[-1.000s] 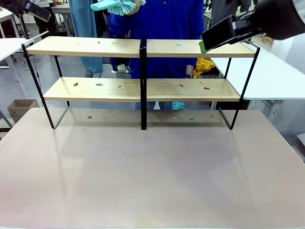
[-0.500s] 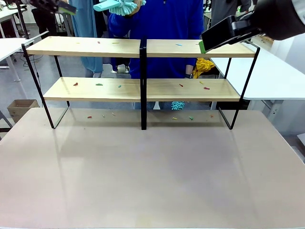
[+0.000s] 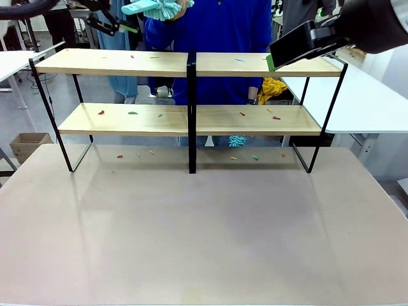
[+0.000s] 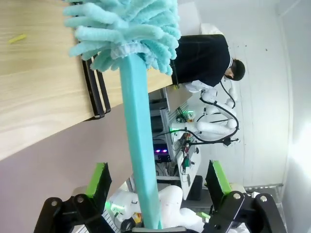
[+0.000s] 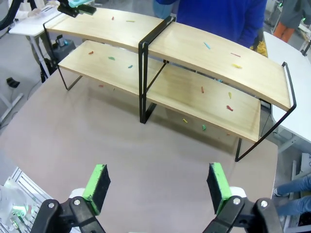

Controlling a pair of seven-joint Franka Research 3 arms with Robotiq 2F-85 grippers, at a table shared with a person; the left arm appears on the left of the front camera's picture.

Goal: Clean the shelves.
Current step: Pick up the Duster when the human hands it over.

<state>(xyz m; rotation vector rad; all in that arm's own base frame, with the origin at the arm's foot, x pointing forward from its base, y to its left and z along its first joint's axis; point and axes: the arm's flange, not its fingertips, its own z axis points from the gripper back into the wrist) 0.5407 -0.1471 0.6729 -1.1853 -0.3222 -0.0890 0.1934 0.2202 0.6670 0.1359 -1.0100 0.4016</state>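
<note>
handover stage of shelf cleaning. the shelves (image 3: 127,62) stand across the far half of the table (image 3: 204,242), both wooden tiers dotted with small coloured scraps (image 3: 132,113). a person's hand (image 3: 182,6) holds a teal duster (image 4: 127,29) up above the upper left board, handle offered toward the robot, presumably so the arm can take the tool before any wiping. the left gripper (image 4: 158,167) is released, its green pads standing on either side of the handle and apart from it, placed so that a simple closing would seize the shaft. the right gripper (image 5: 158,182) is likewise spread and holds nothing, hanging high over the table, apparently kept clear of the exchange. cleaning itself is judged not yet begun.
</note>
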